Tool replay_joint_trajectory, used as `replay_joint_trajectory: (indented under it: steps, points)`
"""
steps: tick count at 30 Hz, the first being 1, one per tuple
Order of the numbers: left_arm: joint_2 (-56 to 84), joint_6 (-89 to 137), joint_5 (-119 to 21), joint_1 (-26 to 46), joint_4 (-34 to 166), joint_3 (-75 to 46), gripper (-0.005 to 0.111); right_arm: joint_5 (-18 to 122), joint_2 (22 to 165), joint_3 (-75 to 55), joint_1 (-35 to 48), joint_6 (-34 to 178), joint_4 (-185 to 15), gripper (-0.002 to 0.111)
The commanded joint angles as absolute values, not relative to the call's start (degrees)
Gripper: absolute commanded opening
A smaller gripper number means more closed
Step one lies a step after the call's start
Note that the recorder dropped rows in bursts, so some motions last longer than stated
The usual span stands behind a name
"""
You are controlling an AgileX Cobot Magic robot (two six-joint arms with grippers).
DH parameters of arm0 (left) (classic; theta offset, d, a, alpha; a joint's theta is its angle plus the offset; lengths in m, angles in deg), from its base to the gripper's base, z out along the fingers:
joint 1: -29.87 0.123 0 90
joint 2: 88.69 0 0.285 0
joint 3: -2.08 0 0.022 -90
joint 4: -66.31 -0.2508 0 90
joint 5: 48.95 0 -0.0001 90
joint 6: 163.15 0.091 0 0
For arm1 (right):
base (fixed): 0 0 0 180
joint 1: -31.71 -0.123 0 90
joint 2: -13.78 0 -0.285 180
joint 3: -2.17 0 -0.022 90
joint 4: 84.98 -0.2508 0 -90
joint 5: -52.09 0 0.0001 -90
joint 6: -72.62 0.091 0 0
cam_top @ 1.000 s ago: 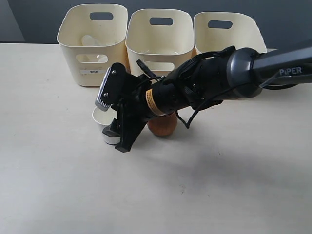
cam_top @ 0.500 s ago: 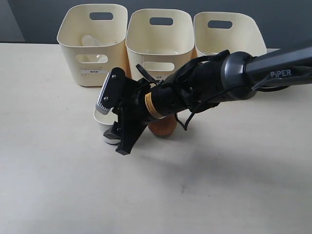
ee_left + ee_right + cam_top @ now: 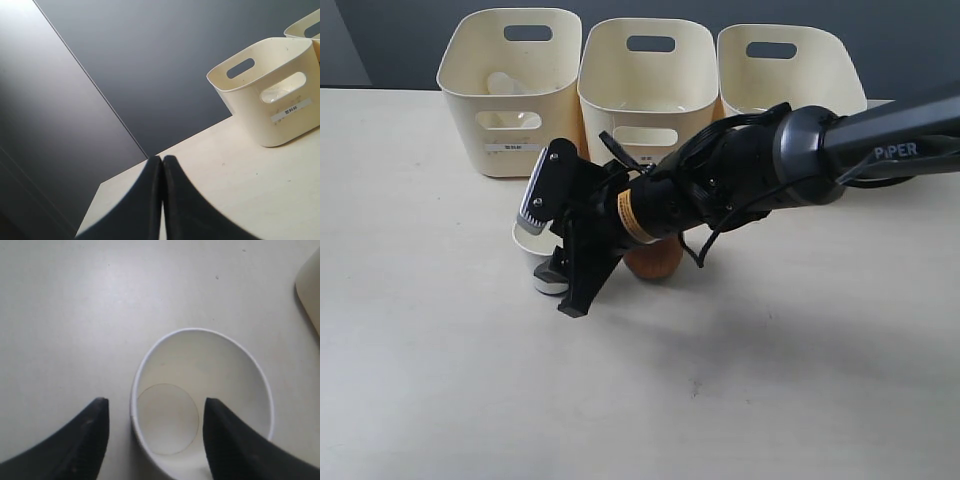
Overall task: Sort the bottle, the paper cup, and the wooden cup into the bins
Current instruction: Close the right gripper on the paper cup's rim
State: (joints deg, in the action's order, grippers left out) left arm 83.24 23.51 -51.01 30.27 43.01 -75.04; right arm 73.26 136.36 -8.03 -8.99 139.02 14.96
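A: Reaching across the pale worktop (image 3: 800, 380) from its right edge, which arm was at work, and on what?

B: The right arm. Its black gripper (image 3: 556, 262) stood at the small white tapered paper cup (image 3: 529, 246), left of the worktop's middle. In the right wrist view the gripper (image 3: 152, 425) was spread: one finger (image 3: 227, 440) lay inside the paper cup (image 3: 200, 390), the other (image 3: 82, 437) outside its wall, with a gap between that outer finger and the rim. The cup stood upright on the worktop.

A: Where were the other task objects?

B: The small rounded reddish-brown wooden cup (image 3: 654, 262) stood on the worktop just beside the paper cup, largely hidden under the arm. The small clear plastic bottle with a white cap (image 3: 507, 97) lay inside the leftmost of three cream plastic tubs (image 3: 510, 75), which formed a row along the far edge, with the middle tub (image 3: 645, 70) and the rightmost tub (image 3: 790, 65) beside it. In the left wrist view no bottle showed through the handle cut-out of that leftmost tub (image 3: 260, 107).

A: And the left gripper (image 3: 162, 165)?

B: Its black fingers (image 3: 145, 200) were pressed together with nothing between them, at the bottom middle of the left wrist view.
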Motion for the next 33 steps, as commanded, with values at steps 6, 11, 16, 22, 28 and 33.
replay_joint_trajectory:
  steps: [6,11,16,22,28,33]
  points:
    - [83.52,23.30,-50.64,30.29,43.52,-75.14,0.000,73.16,136.27,-7.74,-9.00,138.90,14.97,0.054]
    - [83.52,23.30,-50.64,30.29,43.52,-75.14,0.000,73.04,137.06,-7.74,-9.00,138.90,14.97,0.054]
    - [83.52,23.30,-50.64,30.29,43.52,-75.14,0.000,71.77,139.04,-7.74,-9.00,138.76,14.97,0.054]
    - [83.52,23.30,-50.64,30.29,43.52,-75.14,0.000,71.86,139.84,-7.25,-9.00,136.11,14.97,0.018]
    - [83.52,23.30,-50.64,30.29,43.52,-75.14,0.000,71.86,139.84,-7.25,-9.00,133.94,14.97,0.001]
    - [83.52,23.30,-50.64,30.29,43.52,-75.14,0.000,71.86,139.84,-7.25,-9.00,133.94,14.97,0.001]
